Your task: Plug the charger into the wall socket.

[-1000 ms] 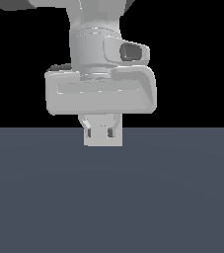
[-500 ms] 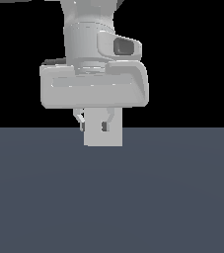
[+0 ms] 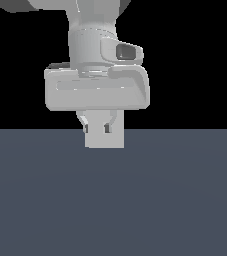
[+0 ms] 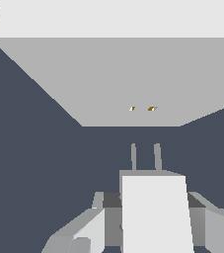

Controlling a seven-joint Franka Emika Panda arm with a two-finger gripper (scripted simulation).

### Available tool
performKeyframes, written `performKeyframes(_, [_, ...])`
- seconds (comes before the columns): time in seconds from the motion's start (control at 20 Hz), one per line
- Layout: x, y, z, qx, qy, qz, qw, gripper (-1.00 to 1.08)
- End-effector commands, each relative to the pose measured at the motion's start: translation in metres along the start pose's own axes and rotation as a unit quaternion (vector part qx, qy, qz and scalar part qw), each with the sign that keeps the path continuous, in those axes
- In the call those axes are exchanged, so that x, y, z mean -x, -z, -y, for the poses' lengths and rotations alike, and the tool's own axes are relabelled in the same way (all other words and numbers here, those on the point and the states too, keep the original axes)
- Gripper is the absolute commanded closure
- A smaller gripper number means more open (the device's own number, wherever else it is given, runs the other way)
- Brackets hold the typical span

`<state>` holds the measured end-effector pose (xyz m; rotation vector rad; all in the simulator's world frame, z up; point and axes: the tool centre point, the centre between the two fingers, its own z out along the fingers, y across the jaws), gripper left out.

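In the wrist view the gripper (image 4: 150, 222) was clamped on the charger (image 4: 155, 212), a plain white block with two thin grey prongs (image 4: 145, 157) pointing ahead. Past their tips lay a gap of dark grey floor (image 4: 39, 148), then the wall socket (image 4: 123, 74), a flat matte plate with two yellowish holes (image 4: 142, 108). The exterior view showed only a pale block (image 3: 104, 136) under the smooth grey arm (image 3: 97, 80); that was the socket.

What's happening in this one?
A single robot arm's hand is shut on the charger and holds it in front of the wall socket. In the wrist view the two prongs point toward the socket's two yellowish holes, but a gap remains: it is not plugged in yet.
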<state>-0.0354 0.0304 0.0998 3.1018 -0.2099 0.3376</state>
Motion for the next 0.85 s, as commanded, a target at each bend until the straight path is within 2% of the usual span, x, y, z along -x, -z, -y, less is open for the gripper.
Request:
performKeyframes(0.0, [-0.008, -0.002, 0.0, 0.0, 0.0, 0.0, 1.0, 1.08])
performKeyframes(0.4, [-0.034, -0.007, 0.0, 0.0, 0.0, 0.0, 1.0, 1.08])
performKeyframes(0.8, [-0.038, -0.008, 0.0, 0.0, 0.0, 0.0, 1.0, 1.08])
